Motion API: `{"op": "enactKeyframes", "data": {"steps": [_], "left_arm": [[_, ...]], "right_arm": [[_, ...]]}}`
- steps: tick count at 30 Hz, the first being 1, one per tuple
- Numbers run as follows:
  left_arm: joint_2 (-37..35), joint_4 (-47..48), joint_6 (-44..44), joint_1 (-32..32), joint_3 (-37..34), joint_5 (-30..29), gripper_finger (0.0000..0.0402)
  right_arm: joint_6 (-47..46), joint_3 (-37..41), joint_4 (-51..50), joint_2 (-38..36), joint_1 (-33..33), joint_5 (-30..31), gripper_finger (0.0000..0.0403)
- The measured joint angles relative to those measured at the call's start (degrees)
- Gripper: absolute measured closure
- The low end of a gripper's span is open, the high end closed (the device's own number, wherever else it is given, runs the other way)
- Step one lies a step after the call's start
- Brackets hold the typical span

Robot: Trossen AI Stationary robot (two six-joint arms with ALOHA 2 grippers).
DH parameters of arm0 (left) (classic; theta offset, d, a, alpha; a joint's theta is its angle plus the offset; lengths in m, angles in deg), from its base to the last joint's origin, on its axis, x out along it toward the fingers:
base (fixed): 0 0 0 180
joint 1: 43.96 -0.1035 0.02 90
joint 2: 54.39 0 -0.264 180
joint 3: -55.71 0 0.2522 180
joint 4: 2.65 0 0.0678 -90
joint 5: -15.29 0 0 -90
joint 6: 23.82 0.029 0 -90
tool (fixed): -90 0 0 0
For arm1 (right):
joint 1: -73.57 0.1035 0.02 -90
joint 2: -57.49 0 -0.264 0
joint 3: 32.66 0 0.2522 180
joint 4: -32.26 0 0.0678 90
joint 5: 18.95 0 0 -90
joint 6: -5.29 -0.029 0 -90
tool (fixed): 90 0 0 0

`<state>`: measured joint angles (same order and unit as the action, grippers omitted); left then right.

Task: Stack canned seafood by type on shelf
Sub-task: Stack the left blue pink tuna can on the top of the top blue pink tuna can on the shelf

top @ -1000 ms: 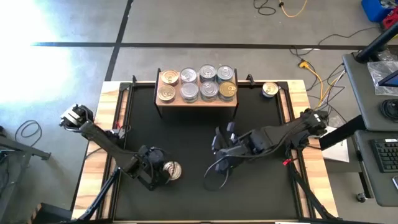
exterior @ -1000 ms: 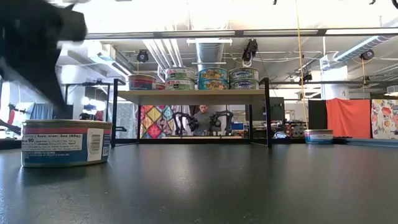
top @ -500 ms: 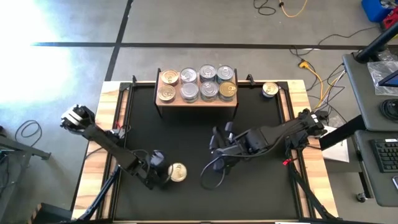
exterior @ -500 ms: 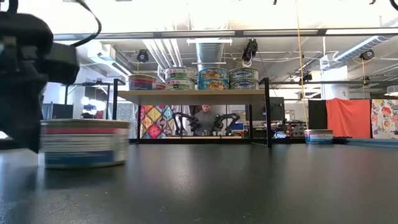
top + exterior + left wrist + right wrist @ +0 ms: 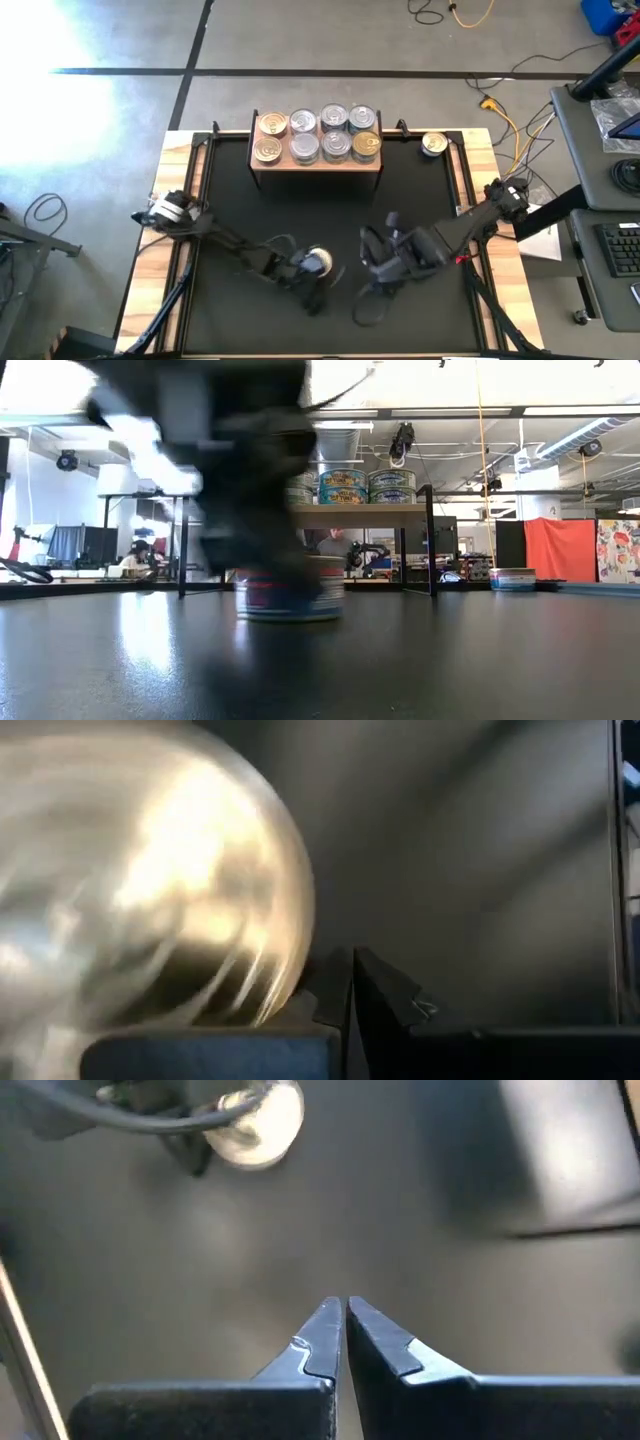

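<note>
One tin of canned seafood (image 5: 318, 262), with a shiny lid, stands upright on the black table near its middle front. My left gripper (image 5: 302, 274) is shut and low beside it on the near-left side; in the left wrist view the tin (image 5: 150, 890) fills the space next to the shut fingers (image 5: 352, 960). My right gripper (image 5: 370, 262) is shut, held above the table to the tin's right, touching nothing (image 5: 342, 1305). The shelf (image 5: 318, 160) stands at the far middle with several tins on top. Another tin (image 5: 434, 144) rests on the table at the far right. My left gripper is shut, and the outer side of one finger (image 5: 325, 1005) lies against the tin's round side wall (image 5: 290, 982). The fingers slant down from the table's left. The tin stands upright on its base on the table.
Black metal posts and wooden planks run along the table's left (image 5: 190, 170) and right (image 5: 462, 165) sides. A loose cable (image 5: 365, 300) hangs under my right arm near the front. Bare black tabletop lies between the shelf and the tin.
My left gripper has swept low toward the table's right edge, staying shut, and the tin has slid with it along the table from the front left to near the middle, still upright. My right gripper has drifted a little toward the near edge.
</note>
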<state>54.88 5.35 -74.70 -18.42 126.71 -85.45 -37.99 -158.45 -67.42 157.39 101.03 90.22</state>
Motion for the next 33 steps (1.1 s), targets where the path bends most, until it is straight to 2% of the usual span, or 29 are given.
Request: {"op": "enactKeyframes", "data": {"steps": [3,7,11,15,19,22,26,33], "left_arm": [[4.4,1.1,7.5,-4.8,8.3,0.5,0.0402],[8.0,7.1,14.9,-9.3,19.8,0.5,0.0402],[9.2,16.6,21.9,-10.5,30.1,-0.2,0.0402],[9.0,28.5,25.3,-10.5,35.7,-5.3,0.0402],[7.1,39.1,23.9,-11.0,35.3,-11.1,0.0402],[6.3,45.5,19.8,-11.8,32.9,-12.9,0.0402],[5.1,46.4,15.1,-13.0,28.3,-14.1,0.0402],[-2.0,45.8,13.3,-15.5,21.2,-16.1,0.0402]], "right_arm": [[-3.9,1.6,-4.1,0.0,3.0,0.1,0.0390],[-9.0,5.4,-4.1,-1.5,6.8,0.2,0.0390],[-14.1,10.6,-4.0,-4.4,9.4,0.3,0.0390],[-18.7,16.9,-4.0,-8.1,10.8,2.8,0.0390],[-21.5,23.2,-2.4,-12.0,11.2,5.2,0.0390],[-19.9,26.9,2.5,-14.4,11.2,6.4,0.0390],[-18.9,28.2,9.7,-15.4,10.9,6.9,0.0390],[-24.7,27.9,16.9,-13.1,10.6,10.4,0.0390]]}}
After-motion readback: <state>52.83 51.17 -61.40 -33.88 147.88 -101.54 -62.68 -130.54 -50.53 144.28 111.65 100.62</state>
